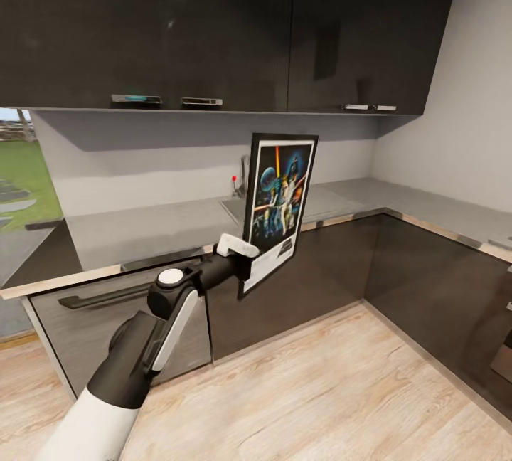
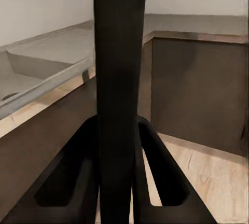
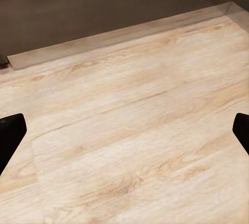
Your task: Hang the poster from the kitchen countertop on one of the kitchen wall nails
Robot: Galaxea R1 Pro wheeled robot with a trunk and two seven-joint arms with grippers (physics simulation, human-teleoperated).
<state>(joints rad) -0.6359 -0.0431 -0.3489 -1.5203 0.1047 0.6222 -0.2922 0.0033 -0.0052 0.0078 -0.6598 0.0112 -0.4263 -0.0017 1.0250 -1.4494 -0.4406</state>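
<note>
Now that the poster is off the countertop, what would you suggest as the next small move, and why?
Probably lift the poster higher toward the wall. The left gripper holds it upright by its left edge, low down, in front of the countertop, fingers closed on the frame. I see no nail yet, so look for one.

The poster stood nearly upright in the air, clamped at its lower left edge by the left gripper, in front of the kitchen countertop. Behind it sat the sink with its tap. Wall cupboards hung above, and the floor lay below.
</note>
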